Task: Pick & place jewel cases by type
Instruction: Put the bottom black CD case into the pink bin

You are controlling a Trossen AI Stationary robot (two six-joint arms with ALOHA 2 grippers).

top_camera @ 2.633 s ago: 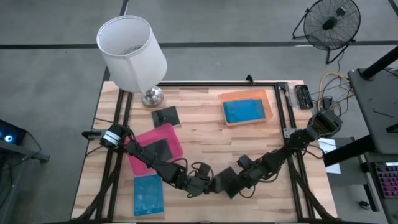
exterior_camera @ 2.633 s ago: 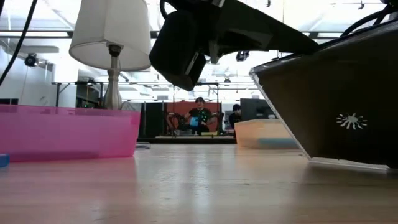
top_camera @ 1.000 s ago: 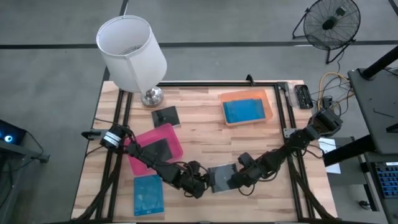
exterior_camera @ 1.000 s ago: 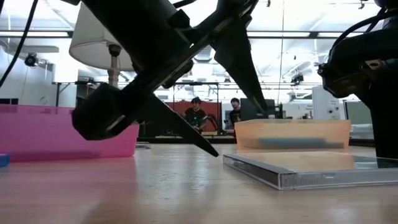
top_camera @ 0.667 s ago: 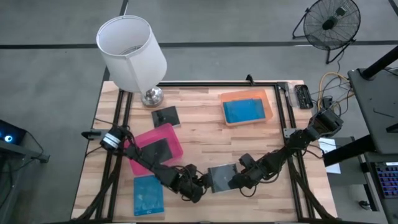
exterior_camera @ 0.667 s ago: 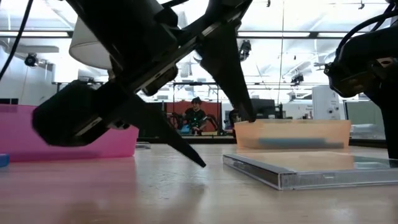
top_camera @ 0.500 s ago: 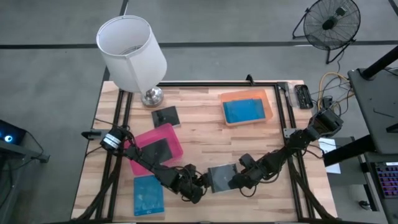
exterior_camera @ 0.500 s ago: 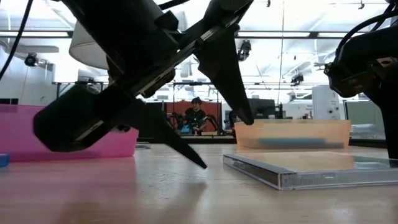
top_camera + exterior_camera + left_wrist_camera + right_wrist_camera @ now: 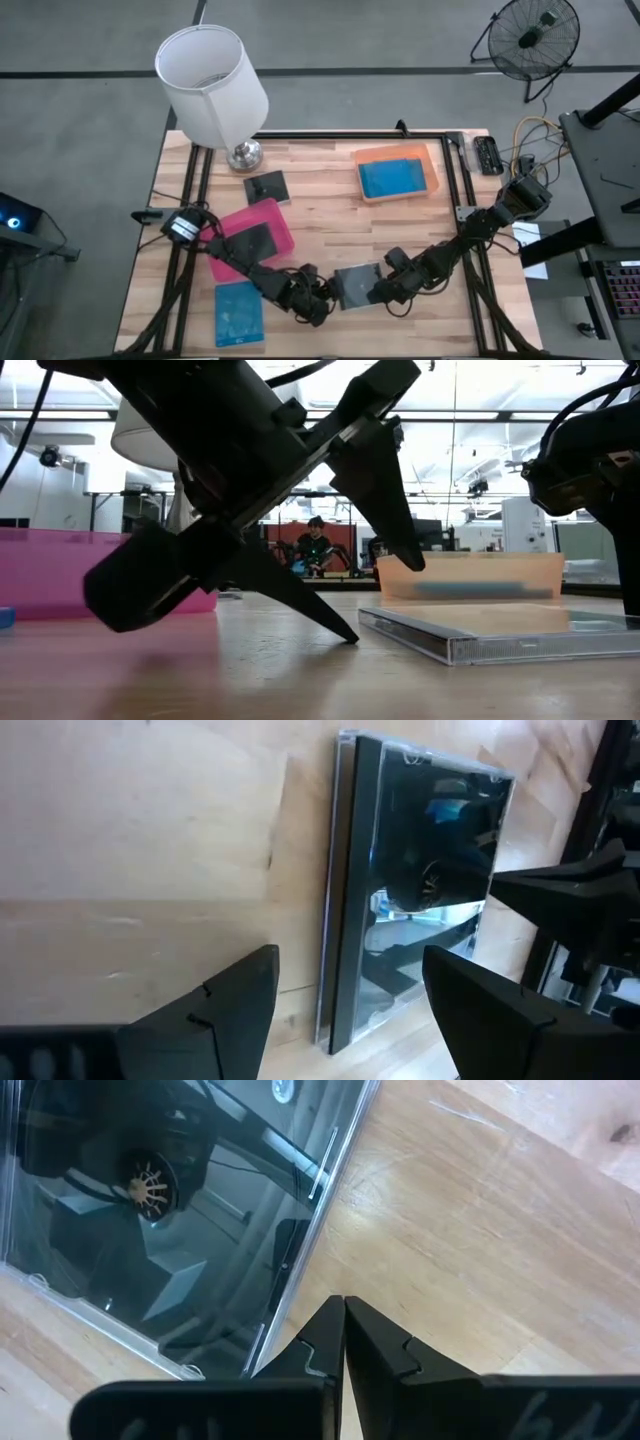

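A dark jewel case (image 9: 353, 286) lies flat on the table near its near edge, between both grippers. My left gripper (image 9: 350, 960) is open at the case's left edge (image 9: 335, 920). In the low view one finger (image 9: 345, 632) points down to the wood beside the case (image 9: 470, 640) and the other (image 9: 405, 555) stands above it. My right gripper (image 9: 345, 1305) is shut at the case's right edge (image 9: 300, 1270). A blue case (image 9: 238, 312) lies near the left corner. Another dark case (image 9: 267, 187) lies by the lamp. My left gripper's lower fingertip (image 9: 350, 638) reaches the table just left of the case; I cannot tell whether it touches the case. My right gripper's shut fingertips (image 9: 340, 1315) point down beside the case's right edge; I cannot tell whether they touch it.
A pink tray (image 9: 272, 212) at the left holds a dark case (image 9: 256, 241). An orange tray (image 9: 432, 172) at the far right holds a blue case (image 9: 392, 178). A white lamp (image 9: 212, 85) stands at the far left corner. Bare wood lies in the middle.
My left gripper has dipped toward the table and edged left away from the dark case, its lower fingertip now down at the wood beside the case's left edge; it stays open. The case was tilted up and now lies flat.
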